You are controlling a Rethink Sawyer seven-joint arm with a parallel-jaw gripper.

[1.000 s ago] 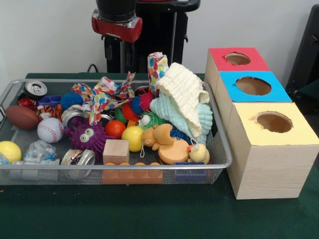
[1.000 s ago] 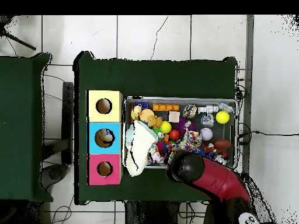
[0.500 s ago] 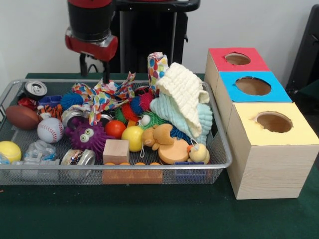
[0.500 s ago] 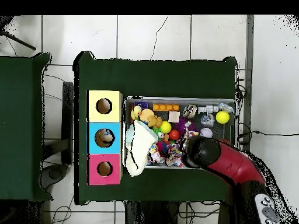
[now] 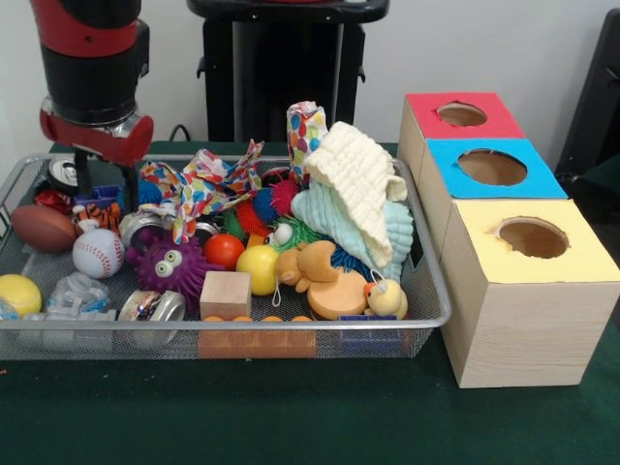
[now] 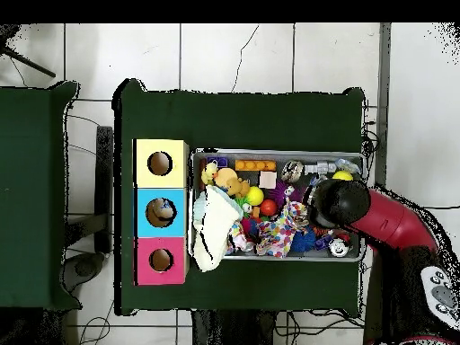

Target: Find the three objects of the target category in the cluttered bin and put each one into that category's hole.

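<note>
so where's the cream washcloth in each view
Front view: the cream washcloth is draped over the pile at the bin's right end, beside the boxes.
Overhead view: the same cloth lies at the bin's left end, again nearest the boxes.
Shared landmark: the blue-topped box, middle of the three.

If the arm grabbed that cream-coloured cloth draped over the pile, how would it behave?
Probably floppy: the cream cloth already sags in folds over the pale blue cloth. It looks light, so it may lift easily. It could drag neighbouring toys, since it lies across the heap in the wire bin.
</note>
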